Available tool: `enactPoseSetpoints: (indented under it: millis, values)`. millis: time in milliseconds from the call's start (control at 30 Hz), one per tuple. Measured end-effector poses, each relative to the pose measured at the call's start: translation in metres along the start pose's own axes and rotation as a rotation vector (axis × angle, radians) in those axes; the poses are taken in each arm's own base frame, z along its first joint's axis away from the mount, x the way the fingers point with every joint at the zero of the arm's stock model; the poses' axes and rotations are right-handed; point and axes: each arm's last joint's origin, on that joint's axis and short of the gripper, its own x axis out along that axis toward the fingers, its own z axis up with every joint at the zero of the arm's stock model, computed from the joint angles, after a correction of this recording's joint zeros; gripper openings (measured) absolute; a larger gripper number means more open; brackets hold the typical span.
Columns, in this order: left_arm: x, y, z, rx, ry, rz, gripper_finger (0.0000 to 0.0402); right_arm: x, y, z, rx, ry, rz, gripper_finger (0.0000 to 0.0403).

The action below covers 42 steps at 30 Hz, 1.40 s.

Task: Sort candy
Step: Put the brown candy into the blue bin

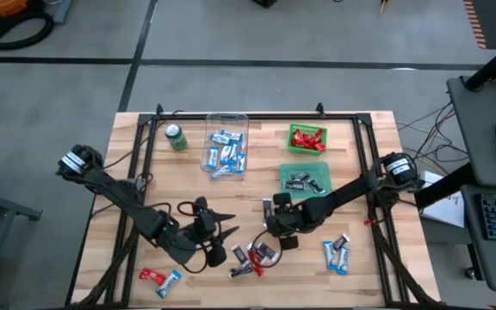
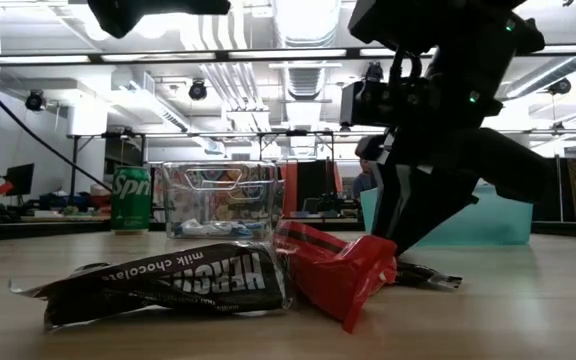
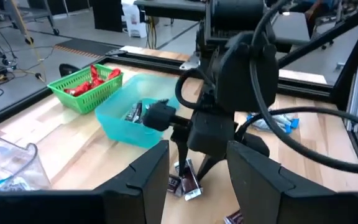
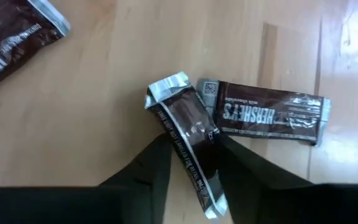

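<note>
Near the green basket (image 1: 306, 139), sorted bars in three bins; several loose below. Right claw (image 4: 191, 163) closing on a black bar (image 4: 185, 134); left claw (image 3: 197, 171) apart.

You have open bare table (image 1: 368, 155) along the far right edge and at the near middle. The far side is blocked by a green soda can (image 1: 176, 137), a clear bin (image 1: 226, 144), a green basket (image 1: 306, 139) and a teal bin (image 1: 304, 179). At the centre front, the left gripper (image 1: 222, 234) and right gripper (image 1: 271, 232) crowd a heap of candy (image 1: 255, 256), leaving little passage between them.
</note>
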Motion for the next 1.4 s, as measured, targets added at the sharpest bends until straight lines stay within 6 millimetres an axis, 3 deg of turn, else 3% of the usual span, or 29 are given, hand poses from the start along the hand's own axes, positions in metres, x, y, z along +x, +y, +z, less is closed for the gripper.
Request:
enactPoseSetpoints:
  millis: [167,233,467,600,933,1233,1400]
  values:
    - [0.003,-0.003,-0.008,-0.009,0.016,0.002,0.0146,0.0,0.001,0.0,0.015,-0.004,0.012,0.0031]
    - [0.004,-0.005,-0.01,-0.014,0.02,0.001,0.0146,0.0,0.001,0.0,0.014,-0.006,0.018,0.0019]
    - [0.006,-0.011,-0.021,-0.023,0.033,-0.01,0.0146,-0.021,-0.001,0.002,0.04,-0.045,0.05,0.0013]
    - [0.015,-0.02,-0.034,-0.016,0.05,-0.065,0.0146,-0.04,0.0,0.012,0.074,-0.21,0.139,0.0013]
    - [0.033,-0.043,-0.057,0.074,-0.02,-0.185,0.0146,-0.049,0.012,0.027,0.108,-0.744,0.485,0.0013]
    - [0.033,-0.046,-0.057,0.147,-0.033,-0.251,0.0146,-0.044,0.014,0.026,0.119,-0.771,0.506,0.0013]
    - [0.039,-0.047,-0.067,0.172,-0.015,-0.262,0.0145,-0.044,0.014,0.026,0.121,-0.773,0.507,0.0013]
